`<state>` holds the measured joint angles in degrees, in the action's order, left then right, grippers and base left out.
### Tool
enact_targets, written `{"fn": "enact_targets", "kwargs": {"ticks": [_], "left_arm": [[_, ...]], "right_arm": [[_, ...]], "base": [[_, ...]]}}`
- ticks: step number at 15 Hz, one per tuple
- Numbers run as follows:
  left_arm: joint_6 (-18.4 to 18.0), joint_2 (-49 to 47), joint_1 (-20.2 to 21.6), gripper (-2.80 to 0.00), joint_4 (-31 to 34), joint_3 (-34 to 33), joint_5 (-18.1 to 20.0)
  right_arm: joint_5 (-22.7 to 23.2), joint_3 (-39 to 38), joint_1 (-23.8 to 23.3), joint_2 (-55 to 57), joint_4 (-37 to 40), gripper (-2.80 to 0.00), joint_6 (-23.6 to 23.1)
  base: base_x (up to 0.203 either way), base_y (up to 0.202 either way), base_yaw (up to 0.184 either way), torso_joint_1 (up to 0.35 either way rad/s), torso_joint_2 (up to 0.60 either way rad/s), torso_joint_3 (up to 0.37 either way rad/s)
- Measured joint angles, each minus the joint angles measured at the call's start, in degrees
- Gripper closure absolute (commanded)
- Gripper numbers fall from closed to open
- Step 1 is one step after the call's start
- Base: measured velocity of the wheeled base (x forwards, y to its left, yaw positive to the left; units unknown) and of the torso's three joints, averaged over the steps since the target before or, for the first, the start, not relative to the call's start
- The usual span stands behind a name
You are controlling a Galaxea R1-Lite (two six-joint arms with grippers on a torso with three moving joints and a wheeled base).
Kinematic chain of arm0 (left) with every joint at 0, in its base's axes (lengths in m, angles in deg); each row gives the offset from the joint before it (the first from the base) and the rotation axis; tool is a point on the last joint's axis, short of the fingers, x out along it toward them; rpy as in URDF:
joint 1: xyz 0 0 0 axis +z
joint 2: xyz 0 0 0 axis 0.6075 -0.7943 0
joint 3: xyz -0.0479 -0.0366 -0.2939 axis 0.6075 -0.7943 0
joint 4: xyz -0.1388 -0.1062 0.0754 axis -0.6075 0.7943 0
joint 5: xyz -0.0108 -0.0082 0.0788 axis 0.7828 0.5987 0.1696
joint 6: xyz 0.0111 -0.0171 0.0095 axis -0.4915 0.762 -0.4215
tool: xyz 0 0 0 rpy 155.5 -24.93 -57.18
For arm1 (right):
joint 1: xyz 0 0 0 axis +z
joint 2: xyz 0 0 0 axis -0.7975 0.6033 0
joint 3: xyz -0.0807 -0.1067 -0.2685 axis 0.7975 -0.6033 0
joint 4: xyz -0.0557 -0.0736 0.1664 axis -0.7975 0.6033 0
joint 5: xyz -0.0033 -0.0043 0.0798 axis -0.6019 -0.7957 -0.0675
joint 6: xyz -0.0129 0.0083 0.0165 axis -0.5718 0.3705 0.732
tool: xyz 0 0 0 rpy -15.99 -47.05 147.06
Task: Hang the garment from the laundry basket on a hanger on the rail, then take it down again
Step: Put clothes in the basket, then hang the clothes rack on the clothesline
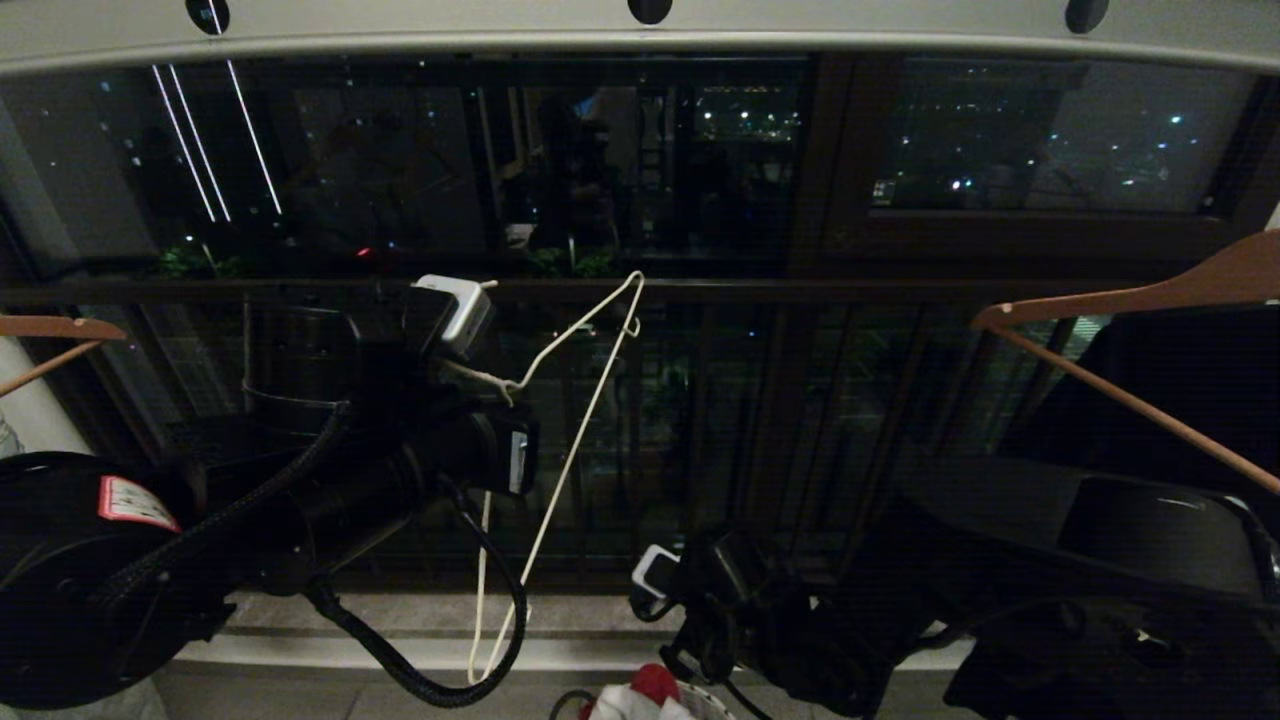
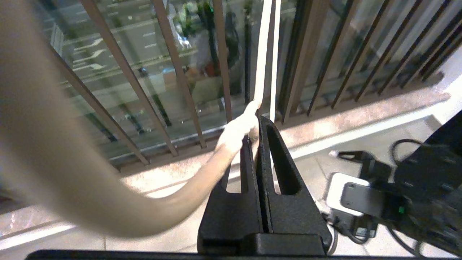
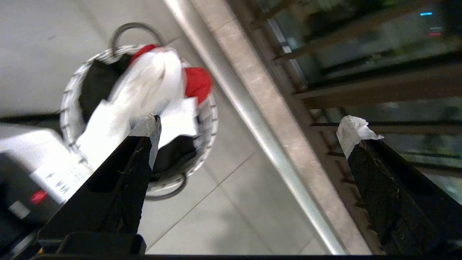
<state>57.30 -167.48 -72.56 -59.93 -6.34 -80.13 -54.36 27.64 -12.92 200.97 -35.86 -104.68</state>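
The garment (image 3: 144, 86) lies partly hidden in the laundry basket (image 3: 68, 104) on pale floor tiles (image 3: 223, 216). The left gripper (image 2: 254, 126) pinches the hanger (image 1: 570, 440) below the rail (image 1: 640, 40); the right gripper (image 3: 249, 130) gapes wide.

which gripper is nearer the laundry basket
Right. The right gripper hangs open just above the laundry basket; the left gripper is up by the railing, shut on the hanger.
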Motion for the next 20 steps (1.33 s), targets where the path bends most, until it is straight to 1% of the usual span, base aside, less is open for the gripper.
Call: {"fn": "enact_targets", "kwargs": {"ticks": [1, 2, 4, 6, 8, 11, 13, 15, 17, 18, 20], "left_arm": [[0.00, 0.41, 0.01, 0.00, 0.09, 0.10, -0.02], [0.02, 0.66, 0.06, 0.00, 0.16, 0.17, -0.02], [-0.02, 1.11, 0.17, 0.00, 1.78, 0.20, 0.05], [-0.13, 1.74, 0.17, 0.00, 5.79, 0.30, 0.13], [-0.17, 2.41, -0.06, 0.00, 9.59, 0.63, 0.16], [-0.22, 4.32, -0.46, 0.00, 15.20, 0.73, 0.27], [-0.15, 5.52, -2.04, 0.00, 19.27, 0.76, 0.22], [-0.19, 7.28, -2.64, 0.00, 22.65, 0.61, 0.22], [-0.16, 9.76, -2.88, 0.00, 26.96, -0.08, 0.62], [-0.20, 10.84, -3.16, 0.00, 28.49, -0.70, 1.41], [-0.44, 12.43, -3.37, 0.00, 28.96, -0.93, 1.88]], "right_arm": [[0.61, 1.00, -0.62, -0.13, 2.63, -2.80, 0.18], [0.74, 1.12, -1.01, -0.43, 3.57, -2.80, 0.45], [0.77, -1.56, -1.28, -1.94, 3.58, -2.80, 1.60], [0.66, -6.36, -1.31, -4.19, 1.34, -2.80, 2.43], [0.20, -13.28, -1.37, -6.82, -4.09, -2.80, 3.69], [-2.33, -26.04, -1.44, -12.97, -12.10, -2.80, 7.08], [-4.16, -33.36, -2.90, -18.66, -16.09, -2.80, 11.07], [-5.96, -38.22, -5.30, -24.39, -17.49, -2.80, 13.78], [-8.94, -41.57, -7.27, -30.20, -17.82, -2.80, 16.08], [-10.70, -42.85, -8.62, -33.44, -17.71, -2.80, 16.62], [-13.58, -43.94, -11.85, -40.63, -16.06, -2.80, 16.14]], "base": [[0.000, 0.000, 0.000, 0.000, 0.00, 0.000], [0.000, 0.000, 0.000, 0.000, 0.00, 0.000], [0.000, 0.000, 0.000, 0.000, 0.00, 0.000], [0.000, 0.000, 0.000, 0.000, 0.00, 0.000], [0.000, 0.000, 0.000, 0.000, 0.00, 0.000], [0.000, 0.000, 0.000, 0.000, 0.00, 0.000], [0.000, 0.000, 0.000, 0.000, 0.00, 0.000], [0.000, 0.000, 0.000, 0.000, 0.00, 0.000], [0.000, 0.000, 0.000, 0.000, 0.00, 0.000], [0.000, 0.000, 0.000, 0.000, 0.00, 0.000], [0.000, 0.000, 0.000, 0.000, 0.00, 0.000]]}}
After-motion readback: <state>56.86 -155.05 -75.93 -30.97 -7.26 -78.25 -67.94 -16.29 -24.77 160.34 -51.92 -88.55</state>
